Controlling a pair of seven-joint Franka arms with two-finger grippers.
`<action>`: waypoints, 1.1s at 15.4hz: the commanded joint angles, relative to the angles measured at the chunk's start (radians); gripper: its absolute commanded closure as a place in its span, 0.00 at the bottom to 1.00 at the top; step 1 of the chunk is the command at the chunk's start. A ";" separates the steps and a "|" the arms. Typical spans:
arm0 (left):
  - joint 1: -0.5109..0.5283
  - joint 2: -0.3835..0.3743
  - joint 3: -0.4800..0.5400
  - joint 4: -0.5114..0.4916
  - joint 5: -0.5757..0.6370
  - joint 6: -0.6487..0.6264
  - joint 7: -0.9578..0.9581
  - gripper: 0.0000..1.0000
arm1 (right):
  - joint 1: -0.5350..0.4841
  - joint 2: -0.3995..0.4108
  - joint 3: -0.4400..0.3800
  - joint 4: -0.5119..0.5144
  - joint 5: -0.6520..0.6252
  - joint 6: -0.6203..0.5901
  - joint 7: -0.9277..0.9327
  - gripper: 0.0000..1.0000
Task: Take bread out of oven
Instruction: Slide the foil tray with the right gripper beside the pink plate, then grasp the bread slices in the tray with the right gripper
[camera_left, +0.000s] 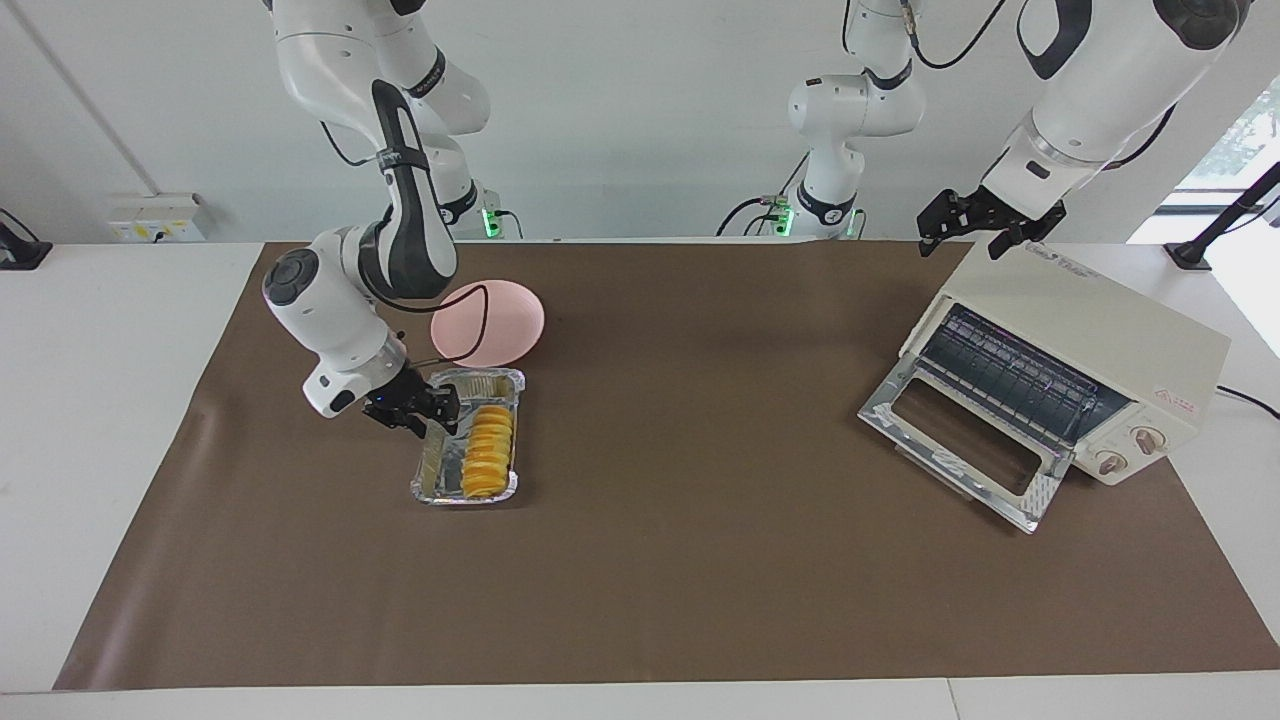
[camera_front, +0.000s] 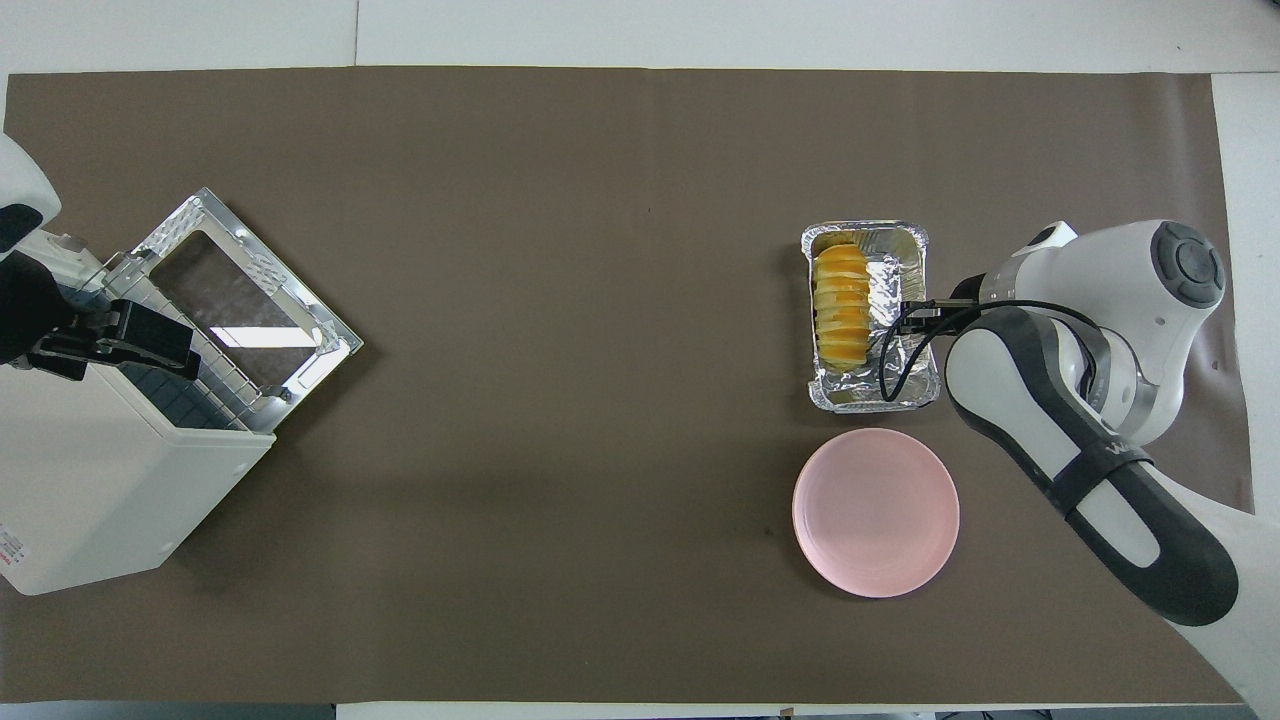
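Observation:
The bread, a golden ridged loaf, lies in a crinkled foil tray on the brown mat toward the right arm's end of the table. It also shows in the overhead view. My right gripper is low at the tray's side rim, beside the bread. The cream-white oven stands at the left arm's end with its glass door dropped open and its wire rack bare. My left gripper hangs open over the oven's top and holds nothing.
A round pink plate lies next to the foil tray, nearer to the robots. The brown mat covers most of the table. The oven's two knobs face away from the robots.

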 joint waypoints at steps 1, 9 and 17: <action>0.007 -0.020 -0.002 -0.022 -0.014 0.006 -0.009 0.00 | 0.009 -0.019 0.011 0.040 0.012 -0.037 0.072 0.00; 0.007 -0.020 -0.002 -0.022 -0.014 0.006 -0.009 0.00 | 0.088 0.024 0.009 0.027 -0.077 0.052 0.172 0.00; 0.007 -0.020 -0.002 -0.022 -0.014 0.006 -0.008 0.00 | 0.092 0.070 0.011 0.016 -0.075 0.079 0.175 0.12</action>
